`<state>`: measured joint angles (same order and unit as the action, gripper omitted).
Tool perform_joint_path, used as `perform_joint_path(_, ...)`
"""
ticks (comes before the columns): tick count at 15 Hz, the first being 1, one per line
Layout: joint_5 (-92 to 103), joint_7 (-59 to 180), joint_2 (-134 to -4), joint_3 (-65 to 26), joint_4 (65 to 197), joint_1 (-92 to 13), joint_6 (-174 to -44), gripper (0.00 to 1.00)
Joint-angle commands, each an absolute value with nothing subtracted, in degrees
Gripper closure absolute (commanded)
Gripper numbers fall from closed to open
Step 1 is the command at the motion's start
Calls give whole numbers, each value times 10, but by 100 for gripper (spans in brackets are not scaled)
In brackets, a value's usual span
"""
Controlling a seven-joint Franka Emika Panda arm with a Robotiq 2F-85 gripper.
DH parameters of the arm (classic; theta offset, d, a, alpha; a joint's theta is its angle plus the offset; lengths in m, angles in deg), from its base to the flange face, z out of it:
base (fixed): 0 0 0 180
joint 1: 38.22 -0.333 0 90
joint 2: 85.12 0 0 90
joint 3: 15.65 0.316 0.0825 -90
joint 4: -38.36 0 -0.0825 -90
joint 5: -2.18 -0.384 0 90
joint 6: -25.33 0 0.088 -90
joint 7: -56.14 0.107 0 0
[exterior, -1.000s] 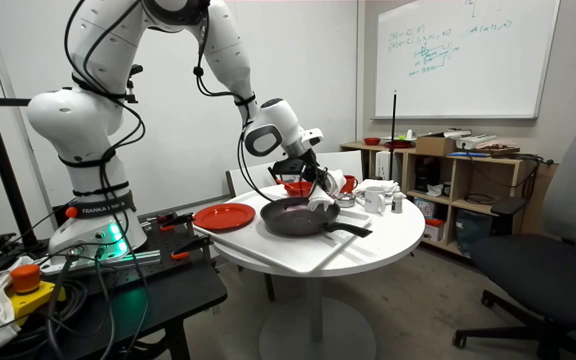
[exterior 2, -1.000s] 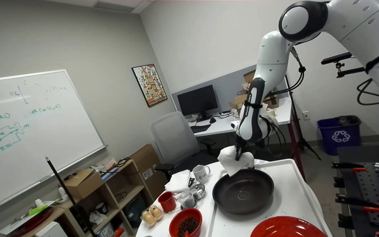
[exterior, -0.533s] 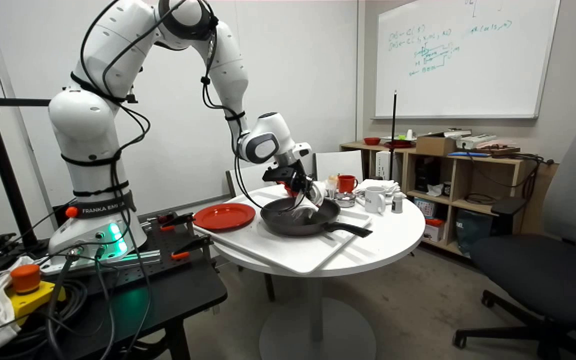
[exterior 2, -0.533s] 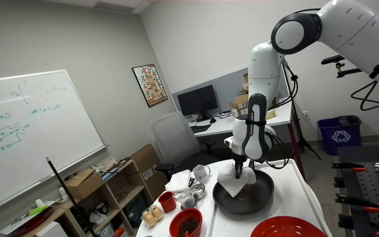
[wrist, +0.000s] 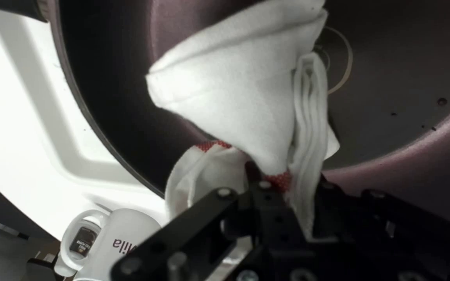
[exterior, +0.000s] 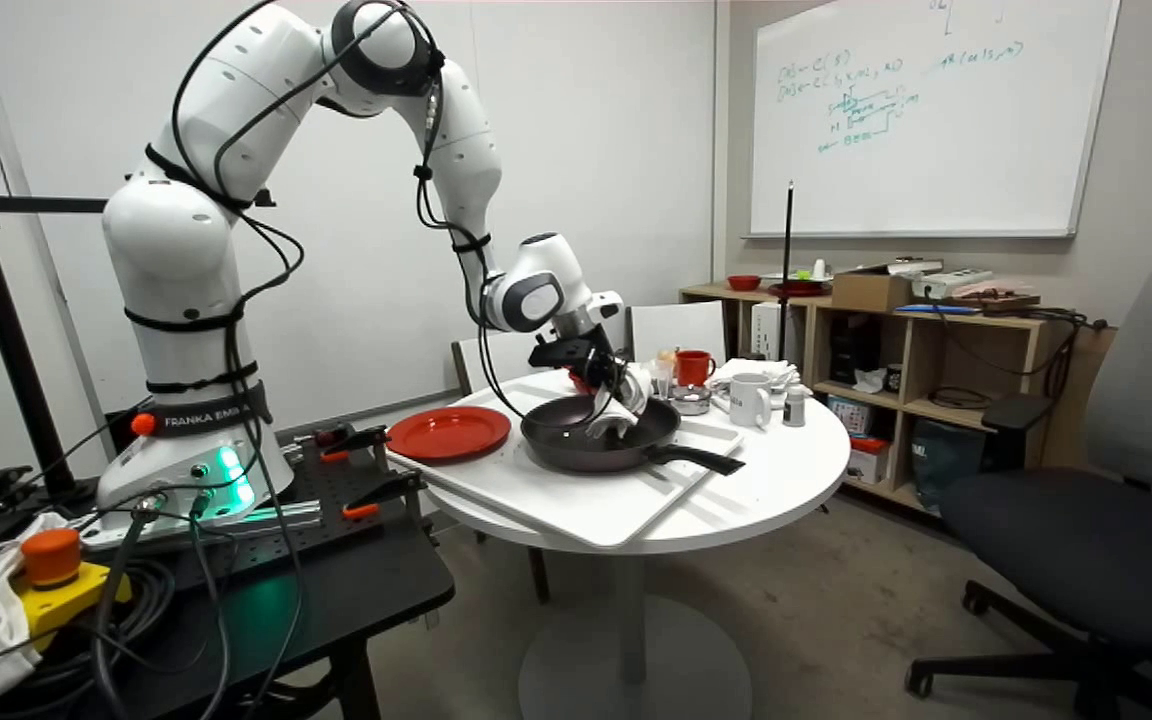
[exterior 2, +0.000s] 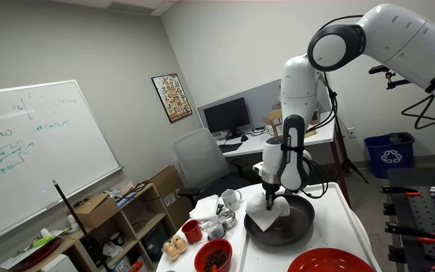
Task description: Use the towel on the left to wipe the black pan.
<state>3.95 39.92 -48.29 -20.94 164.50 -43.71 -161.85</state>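
The black pan (exterior: 576, 455) lies on the white tray, its handle (exterior: 698, 457) pointing out over the tray's edge. Folded and bunched, the white towel (exterior 2: 263, 219) with red trim hangs inside the pan, on the side nearest the mug. My gripper (exterior 2: 269, 204) is shut on the towel, over the pan. In the wrist view the cloth (wrist: 233, 89) fans out ahead of the gripper (wrist: 291, 185), and several layers pass between the fingers. Part of the pan floor (wrist: 389, 136) shows a few dark specks. Whether the towel's underside presses on the floor is hard to tell.
A red plate (exterior: 448, 434) sits beside the pan on the tray (exterior 2: 332, 207). Close to the pan's other side stand a white mug (exterior 2: 231, 200), a red cup (exterior 2: 192, 231), a glass jar (exterior 2: 215, 229) and a red bowl (exterior 2: 201, 257) of dark bits.
The arm has come down, carrying the towel from above the pan's rim into the pan. Over the last half second it has shifted slightly toward the mug side. The pan has stayed put.
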Motion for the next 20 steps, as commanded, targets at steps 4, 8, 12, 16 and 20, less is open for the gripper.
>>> perform_joint_path(4, 71, 431, -434, -205, 1611, -439, -1601, 96)
perform_joint_path(8, 82, 430, -415, -189, 1609, -433, -1595, 96)
perform_joint_path(12, 95, 425, -413, -169, 1616, -425, -1594, 96)
perform_joint_path(16, 108, 421, -413, -155, 1620, -421, -1591, 96)
perform_joint_path(20, 121, 416, -414, -138, 1625, -413, -1591, 96)
